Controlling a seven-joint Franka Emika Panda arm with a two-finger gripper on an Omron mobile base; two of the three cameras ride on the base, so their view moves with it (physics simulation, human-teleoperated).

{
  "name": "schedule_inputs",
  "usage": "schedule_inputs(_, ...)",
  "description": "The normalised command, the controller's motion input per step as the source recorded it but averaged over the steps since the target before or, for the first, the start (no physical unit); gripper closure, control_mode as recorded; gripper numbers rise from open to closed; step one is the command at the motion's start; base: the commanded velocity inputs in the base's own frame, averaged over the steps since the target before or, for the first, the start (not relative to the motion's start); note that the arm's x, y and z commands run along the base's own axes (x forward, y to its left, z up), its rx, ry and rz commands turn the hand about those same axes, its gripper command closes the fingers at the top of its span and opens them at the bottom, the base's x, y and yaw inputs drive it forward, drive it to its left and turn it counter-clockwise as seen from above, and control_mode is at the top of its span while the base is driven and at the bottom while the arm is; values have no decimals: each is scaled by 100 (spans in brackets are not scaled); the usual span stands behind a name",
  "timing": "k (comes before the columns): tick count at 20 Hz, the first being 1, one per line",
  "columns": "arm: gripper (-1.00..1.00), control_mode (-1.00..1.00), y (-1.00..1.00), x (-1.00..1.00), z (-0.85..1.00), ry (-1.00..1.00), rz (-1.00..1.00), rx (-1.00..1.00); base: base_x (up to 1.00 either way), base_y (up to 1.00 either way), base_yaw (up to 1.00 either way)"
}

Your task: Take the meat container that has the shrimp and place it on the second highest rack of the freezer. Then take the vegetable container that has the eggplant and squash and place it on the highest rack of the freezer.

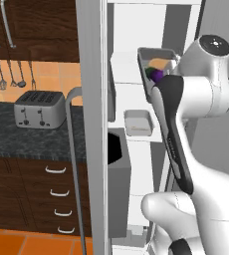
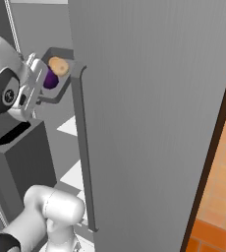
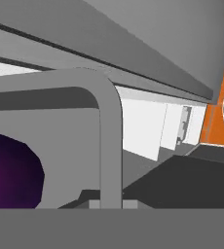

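End effector (image 2: 36,81) grips grey tray (image 1: 147,54) (glossy purple eggplant (image 1: 157,74), tan squash (image 1: 159,63)).

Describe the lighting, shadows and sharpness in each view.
Left base view: flat even render light, sharp edges, no glare on the toaster. Right base view: the freezer door is a smooth grey gradient, unshadowed. Hand view: the eggplant looms close, sharp-edged, fading to dark purple.

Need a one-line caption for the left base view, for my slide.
Arm lifts the vegetable container, holding the eggplant and squash, into the open freezer.
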Motion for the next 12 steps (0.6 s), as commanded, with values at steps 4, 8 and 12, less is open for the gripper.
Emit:
schedule_inputs(4,100,-100,0,65,26,0,-3,0,0,0,0)
schedule_inputs(8,100,-100,0,58,27,2,-4,0,0,0,0)
schedule_inputs(12,100,-100,0,62,3,5,-1,0,0,0,0)
